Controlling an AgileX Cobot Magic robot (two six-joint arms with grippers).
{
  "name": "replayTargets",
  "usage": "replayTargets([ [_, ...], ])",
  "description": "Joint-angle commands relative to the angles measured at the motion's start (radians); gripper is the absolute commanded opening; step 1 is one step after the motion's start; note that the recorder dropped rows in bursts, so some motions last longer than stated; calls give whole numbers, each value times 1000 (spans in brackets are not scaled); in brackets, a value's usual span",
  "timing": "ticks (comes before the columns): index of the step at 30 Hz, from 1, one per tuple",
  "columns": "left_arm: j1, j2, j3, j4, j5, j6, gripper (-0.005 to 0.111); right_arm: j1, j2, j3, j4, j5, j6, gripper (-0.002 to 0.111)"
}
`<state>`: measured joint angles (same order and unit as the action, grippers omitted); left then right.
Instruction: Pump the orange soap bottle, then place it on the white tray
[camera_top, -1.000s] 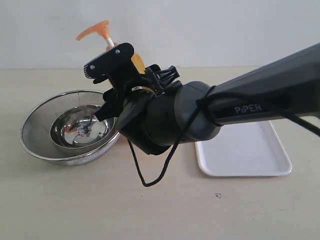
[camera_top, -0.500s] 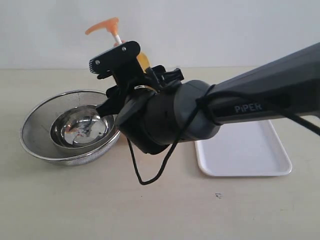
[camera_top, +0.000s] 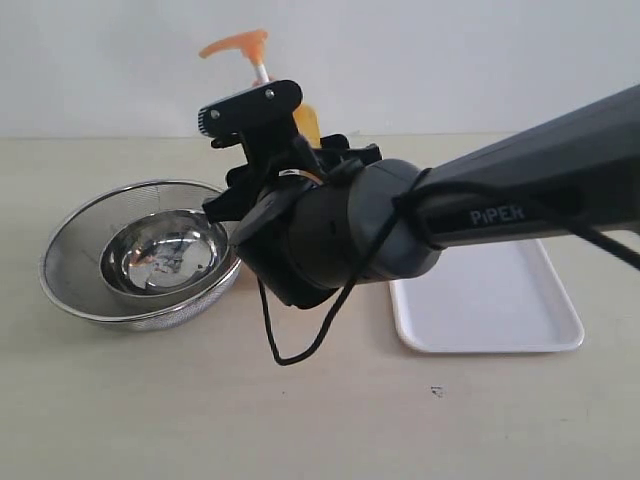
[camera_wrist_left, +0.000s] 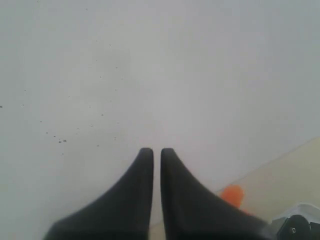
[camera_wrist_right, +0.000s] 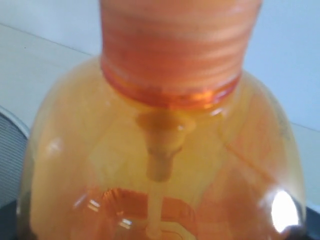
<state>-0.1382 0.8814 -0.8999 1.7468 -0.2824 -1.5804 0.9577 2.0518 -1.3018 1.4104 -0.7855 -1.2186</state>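
My right gripper (camera_top: 272, 135) is shut on the orange soap bottle (camera_top: 306, 126), gripping its body just below the neck. The orange pump head (camera_top: 237, 44) stands above on its white stem. The arm hides the bottle's base. In the right wrist view the translucent orange bottle (camera_wrist_right: 160, 150) fills the frame, with its ribbed collar and inner tube showing. The white tray (camera_top: 490, 310) lies on the table to the right, partly under the arm. My left gripper (camera_wrist_left: 156, 152) is shut with nothing in it and faces the wall. An orange bit of the pump head (camera_wrist_left: 232, 195) shows beside it.
A round steel mesh strainer (camera_top: 75, 290) with a smaller steel bowl (camera_top: 160, 260) inside sits at the left, close to the bottle. A black cable (camera_top: 300, 345) loops down from the right arm to just above the table. A white wall runs along the back.
The right arm has carried the bottle to the right, away from the strainer. The grip is unchanged.
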Motion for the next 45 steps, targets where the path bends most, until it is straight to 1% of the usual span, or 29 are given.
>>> replayTargets([
  [1, -2, -66, 65, -2, 54, -48, 5, -1, -17, -6, -7, -16, 51, 0],
  [5, -2, -113, 133, -2, 78, -55, 5, -1, -17, -6, -5, -19, 111, 0],
  [9, -2, -146, 203, -2, 78, -103, 5, -1, -17, -6, -3, -19, 166, 0],
  [16, -2, -170, 312, -2, 78, -109, 5, -1, -17, -6, 39, -19, 168, 0],
  [20, -2, -176, 355, -2, 78, -140, 5, -1, -17, -6, 41, -33, 162, 0],
  [29, -2, -176, 367, -2, 73, -140, 5, -1, -17, -6, 43, -124, 162, 0],
  [41, -2, -176, 367, -2, 73, -140, 5, -1, -17, -6, 43, -124, 162, 0],
  [45, -2, -176, 367, -2, 71, -140, 5, -1, -17, -6, 43, -104, 208, 0],
])
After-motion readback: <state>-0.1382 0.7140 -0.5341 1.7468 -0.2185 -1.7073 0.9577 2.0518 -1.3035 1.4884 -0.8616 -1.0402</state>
